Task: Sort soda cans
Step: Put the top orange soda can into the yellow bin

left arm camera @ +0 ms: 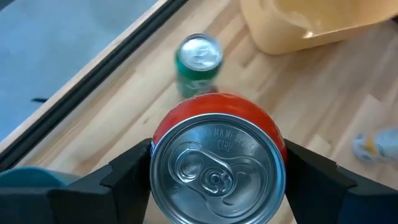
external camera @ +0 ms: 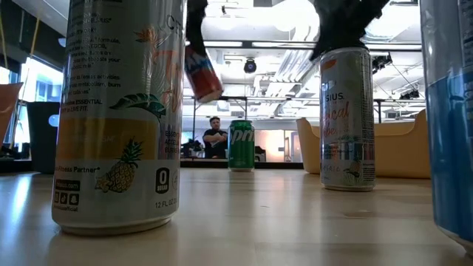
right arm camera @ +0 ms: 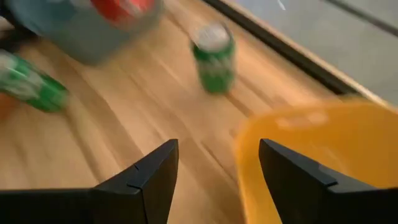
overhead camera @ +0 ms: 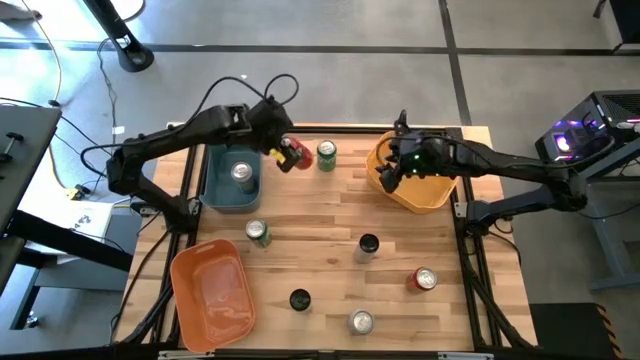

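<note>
My left gripper (overhead camera: pixel 288 156) is shut on a red soda can (overhead camera: pixel 295 152) in the air, between the dark teal bin (overhead camera: pixel 212 188) and an upright green can (overhead camera: pixel 326 155). The low view shows this red can (external camera: pixel 203 70) tilted, well above the table. A silver can (overhead camera: pixel 242 172) sits in the teal bin. My right gripper (overhead camera: pixel 388 172) hovers open and empty over the left rim of the yellow bin (overhead camera: pixel 430 195). On the table stand another green can (overhead camera: pixel 259 233), two white cans with black tops (overhead camera: pixel 368 245) (overhead camera: pixel 299 299), a red can (overhead camera: pixel 425 280) and a silver can (overhead camera: pixel 361 322). My left gripper pinches the red can between its two fingers (left arm camera: pixel 127 174), which sit on opposite sides of the can's wall (left arm camera: pixel 161 129) near the top end. The silvery top (left arm camera: pixel 217 168) faces the wrist camera. The can is lifted clear of the table and tilted.
The orange bin (overhead camera: pixel 190 300) lies at the table's near left corner. Bare wood is left in the middle of the table (overhead camera: pixel 320 210). In the low view, cans stand close to the lens (external camera: pixel 122 111) (external camera: pixel 347 118), and a person (external camera: pixel 215 139) is in the room behind.
</note>
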